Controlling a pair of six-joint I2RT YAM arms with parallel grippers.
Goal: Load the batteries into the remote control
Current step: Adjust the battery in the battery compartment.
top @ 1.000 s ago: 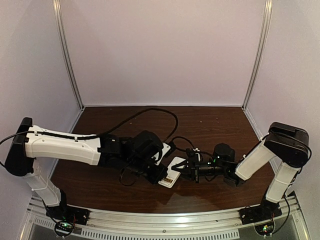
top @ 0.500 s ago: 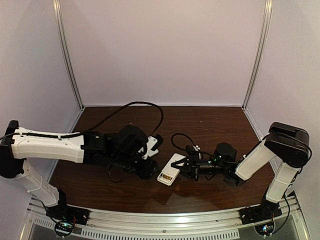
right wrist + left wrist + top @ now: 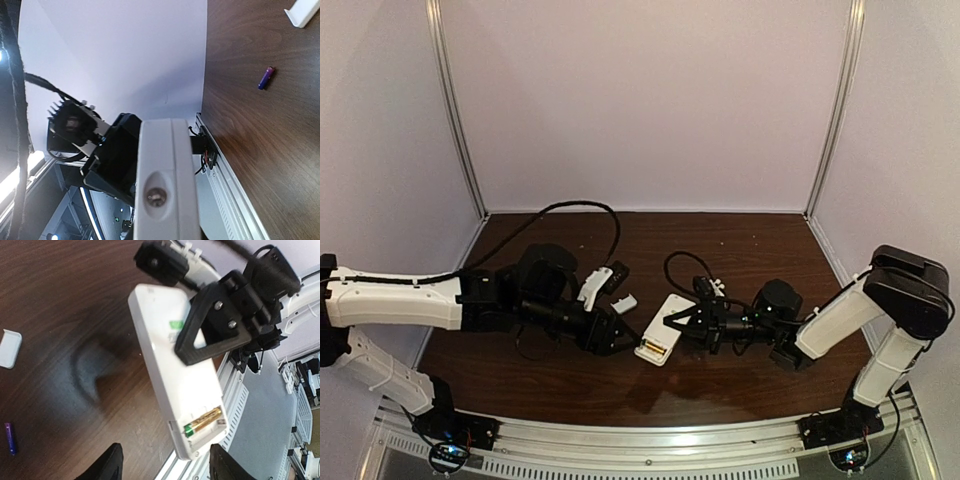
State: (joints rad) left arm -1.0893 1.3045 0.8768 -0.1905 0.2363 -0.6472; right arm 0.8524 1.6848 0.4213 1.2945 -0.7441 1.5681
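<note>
The white remote control (image 3: 660,335) (image 3: 175,370) shows its plain back, and its battery bay is uncovered at the near end. A yellowish-gold battery (image 3: 204,421) (image 3: 655,352) lies in that bay. My right gripper (image 3: 684,321) is shut on the remote's far half, and one triangular black finger (image 3: 215,325) lies across its back. In the right wrist view the remote (image 3: 165,180) fills the middle, seen end-on. The dark bluish battery (image 3: 10,438) (image 3: 266,77) lies loose on the table. My left gripper (image 3: 612,336) (image 3: 167,467) is open and empty, just short of the remote's near end.
A small white battery cover (image 3: 625,300) (image 3: 10,347) (image 3: 305,12) lies on the dark wooden table (image 3: 750,250) left of the remote. Black cables (image 3: 570,210) loop behind both arms. The metal rail (image 3: 670,440) runs along the table's near edge.
My left gripper has opened and drawn back to the left, away from the remote, leaving the gold battery in the bay. The right gripper still grips the remote.
</note>
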